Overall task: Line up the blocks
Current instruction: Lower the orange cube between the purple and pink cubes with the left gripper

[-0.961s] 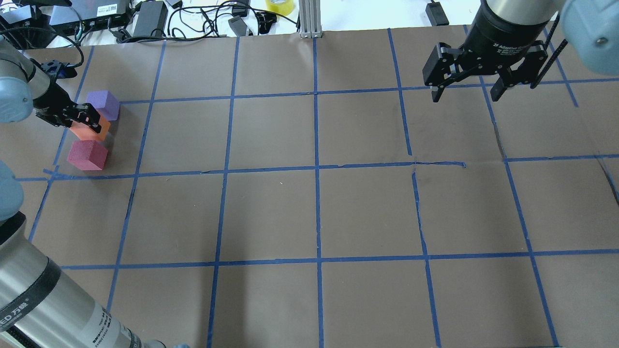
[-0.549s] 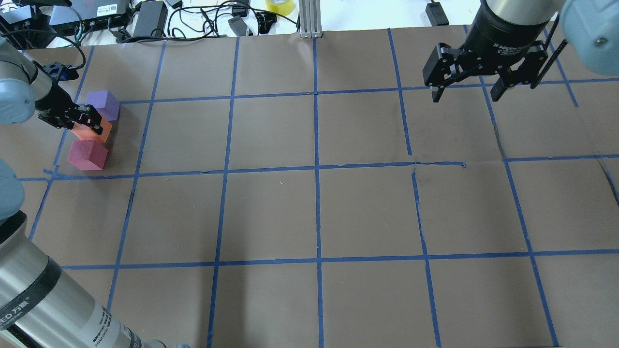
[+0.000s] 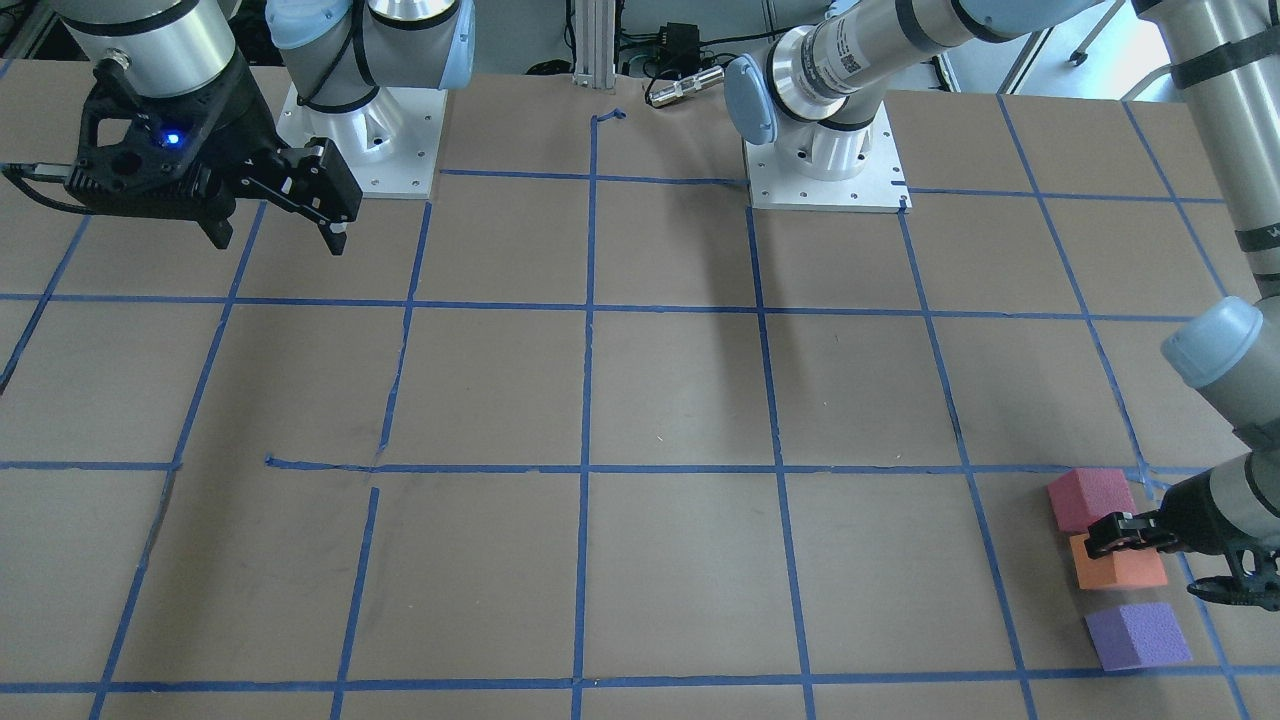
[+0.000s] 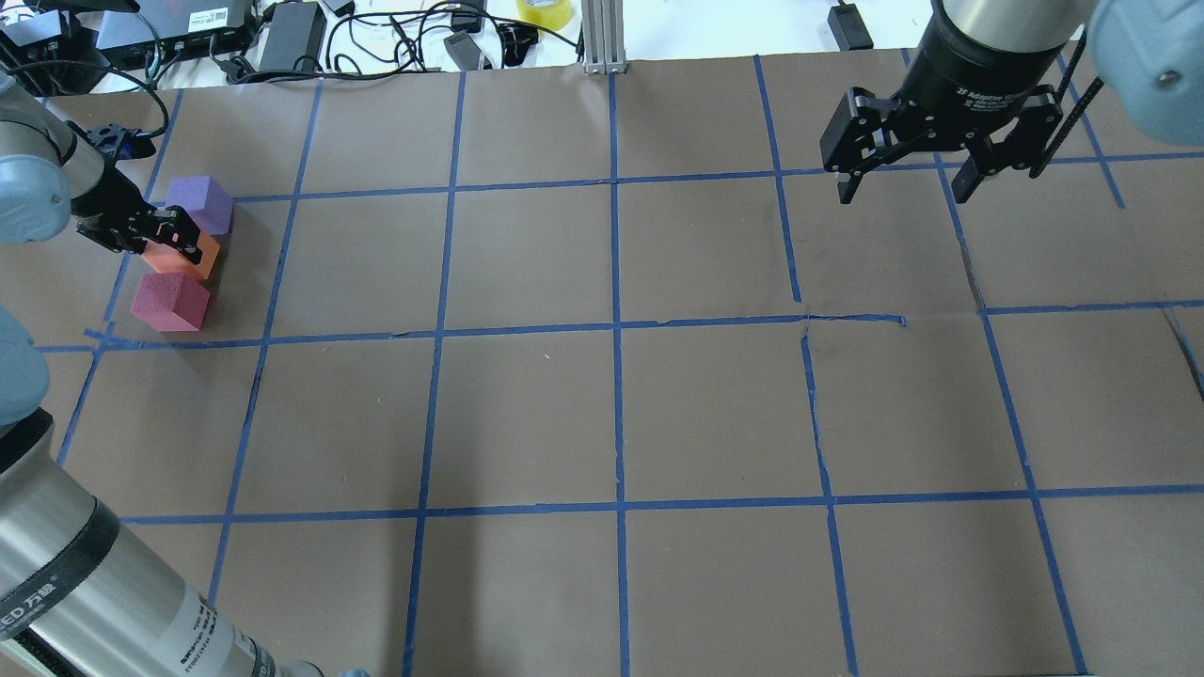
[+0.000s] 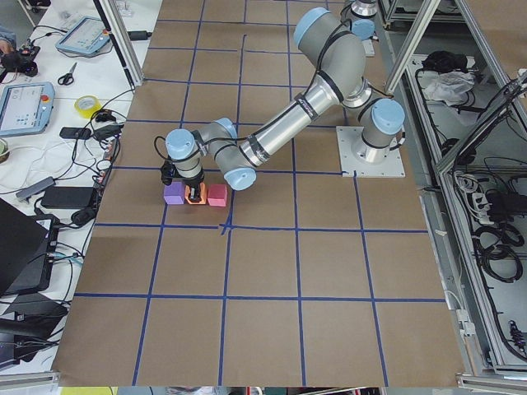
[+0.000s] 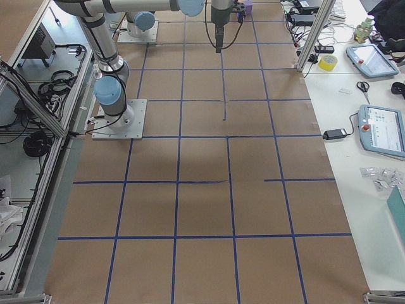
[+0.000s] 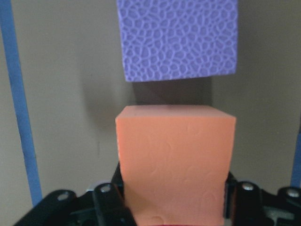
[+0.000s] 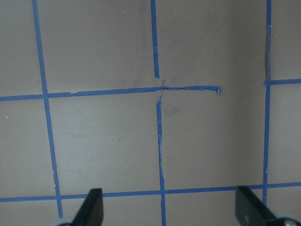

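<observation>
Three foam blocks stand in a short row at the table's far left. The purple block (image 4: 199,200) (image 3: 1138,635) (image 7: 178,37) is farthest from the robot, the pinkish-red block (image 4: 169,301) (image 3: 1090,497) nearest. The orange block (image 4: 209,256) (image 3: 1125,568) (image 7: 176,160) is between them. My left gripper (image 4: 179,240) (image 3: 1150,560) is shut on the orange block, low at the table, with small gaps to both neighbours. My right gripper (image 4: 903,188) (image 3: 278,240) (image 8: 170,209) is open and empty, high over the far right of the table.
The table (image 4: 611,414) is brown paper with a blue tape grid. Cables, power bricks and a yellow tape roll (image 4: 544,11) lie beyond the far edge. An aluminium post (image 4: 602,38) stands at the far middle edge.
My left gripper has come down a little, with the orange block still in it. The right gripper has barely moved.
</observation>
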Robot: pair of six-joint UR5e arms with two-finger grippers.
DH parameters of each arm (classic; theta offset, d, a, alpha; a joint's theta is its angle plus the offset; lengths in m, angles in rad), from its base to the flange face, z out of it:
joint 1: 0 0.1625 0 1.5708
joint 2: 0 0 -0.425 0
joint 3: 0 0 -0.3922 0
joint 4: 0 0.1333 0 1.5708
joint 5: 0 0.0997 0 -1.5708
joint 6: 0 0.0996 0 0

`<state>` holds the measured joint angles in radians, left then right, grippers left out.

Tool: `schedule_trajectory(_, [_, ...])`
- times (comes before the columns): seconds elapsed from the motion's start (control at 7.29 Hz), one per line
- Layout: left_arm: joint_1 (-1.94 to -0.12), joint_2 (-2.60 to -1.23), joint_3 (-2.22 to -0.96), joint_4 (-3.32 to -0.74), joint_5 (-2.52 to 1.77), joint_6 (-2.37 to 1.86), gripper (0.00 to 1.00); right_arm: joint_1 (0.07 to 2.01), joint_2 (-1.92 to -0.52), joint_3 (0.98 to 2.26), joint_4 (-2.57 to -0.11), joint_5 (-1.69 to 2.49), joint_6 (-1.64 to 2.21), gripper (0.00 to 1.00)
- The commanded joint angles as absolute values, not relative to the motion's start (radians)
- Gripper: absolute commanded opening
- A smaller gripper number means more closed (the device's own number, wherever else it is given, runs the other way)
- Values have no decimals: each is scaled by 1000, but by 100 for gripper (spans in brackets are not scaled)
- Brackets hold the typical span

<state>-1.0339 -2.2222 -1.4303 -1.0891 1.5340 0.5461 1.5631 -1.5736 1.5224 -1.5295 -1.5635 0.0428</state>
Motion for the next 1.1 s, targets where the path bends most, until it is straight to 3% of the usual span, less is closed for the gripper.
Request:
schedule_trajectory(0.0, [-1034, -2226, -1430, -1089, 1535, 545, 4, 1563, -1577, 1522, -1534, -1557, 46, 100])
schedule_trajectory(0.27, [-1034, -2226, -1433, -1089, 1537, 545, 50, 1563, -1578, 1520, -1532, -1572, 43, 100])
schedule_trajectory(0.41, [-1034, -2224, -1430, -1089, 1536, 552, 84, 1563, -1580, 1517, -1532, -1574, 43, 100])
schedule_trajectory(0.55, [-1034, -2221, -1437, -1089, 1534, 561, 95, 1563, -1577, 1514, -1528, -1575, 38, 100])
schedule_trajectory(0.96, [-1034, -2189, -1444, -1094, 1534, 555, 99, 1563, -1577, 1512, -1531, -1577, 37, 100])
